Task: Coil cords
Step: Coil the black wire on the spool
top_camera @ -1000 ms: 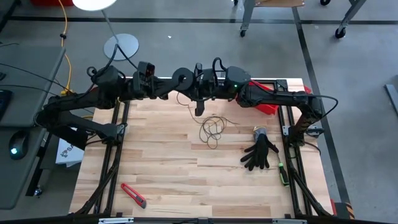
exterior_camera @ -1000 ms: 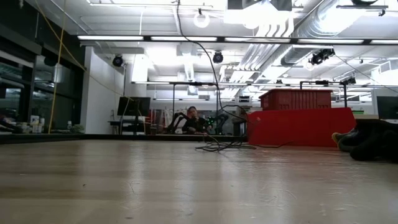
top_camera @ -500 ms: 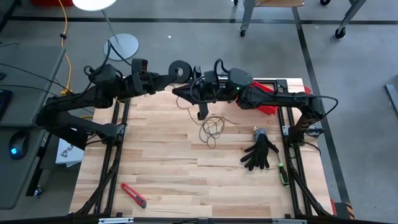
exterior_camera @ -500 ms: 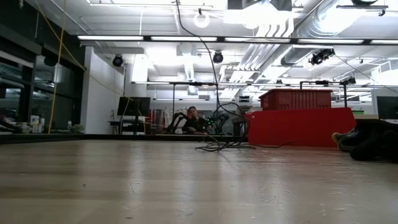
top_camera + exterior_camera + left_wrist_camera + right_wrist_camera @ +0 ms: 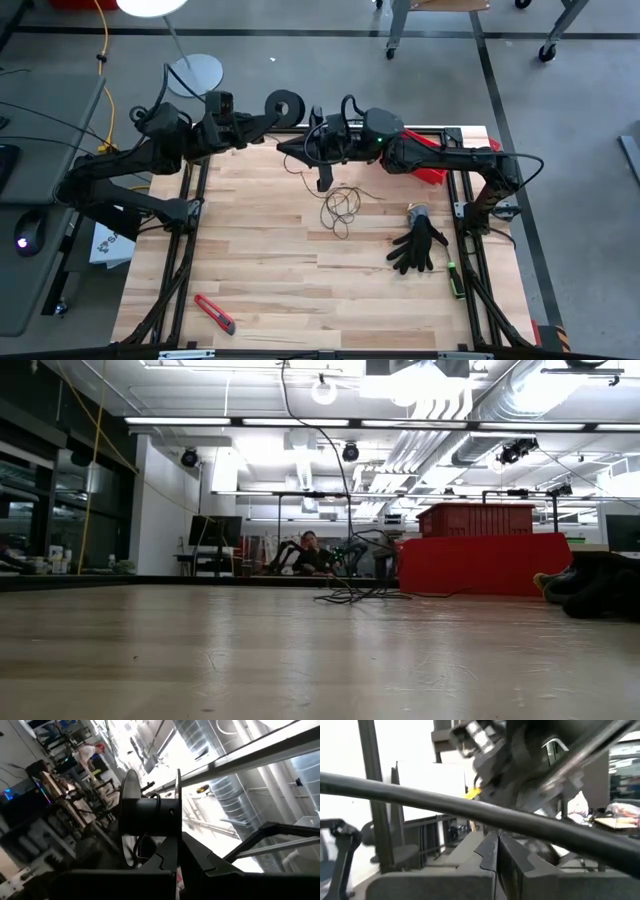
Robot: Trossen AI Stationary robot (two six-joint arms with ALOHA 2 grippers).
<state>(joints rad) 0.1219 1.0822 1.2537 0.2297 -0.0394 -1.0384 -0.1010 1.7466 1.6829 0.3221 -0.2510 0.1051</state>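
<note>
A small round black spool (image 5: pixel 284 105) hangs high over the table's far edge, with my left gripper (image 5: pixel 266 113) shut on it. In the left wrist view the spool (image 5: pixel 149 816) shows a few dark turns on its core. The thin dark cord (image 5: pixel 340 205) lies in a loose tangle on the wooden table (image 5: pixel 260 280). One strand (image 5: pixel 343 455) rises from it, out of the low view's top. My right gripper (image 5: pixel 291 150) is shut, just on the near side of the spool and high above the table. My left gripper pinches one flange of the spool at its rim (image 5: pixel 178 832) between its two fingers (image 5: pixel 165 862). The fingers come from the table's left, slanting upward. The spool is lifted clear of the table, its hole facing up in the high view. My right gripper has its fingers (image 5: pixel 487 851) closed together, and I cannot tell whether the thin cord runs between them.
A black glove (image 5: pixel 418 246) and a small grey object (image 5: pixel 417 213) lie at the table's right. A red bin (image 5: pixel 432 170) sits under the right arm. A red cutter (image 5: pixel 215 313) lies near the front left, a green-handled tool (image 5: pixel 455 279) at the right rail.
My left gripper has carried the spool toward the table's far edge and slightly left and up, rolling its wrist as it went. The strand rising from the tangle has swung a little. My right gripper has kept still and shut.
</note>
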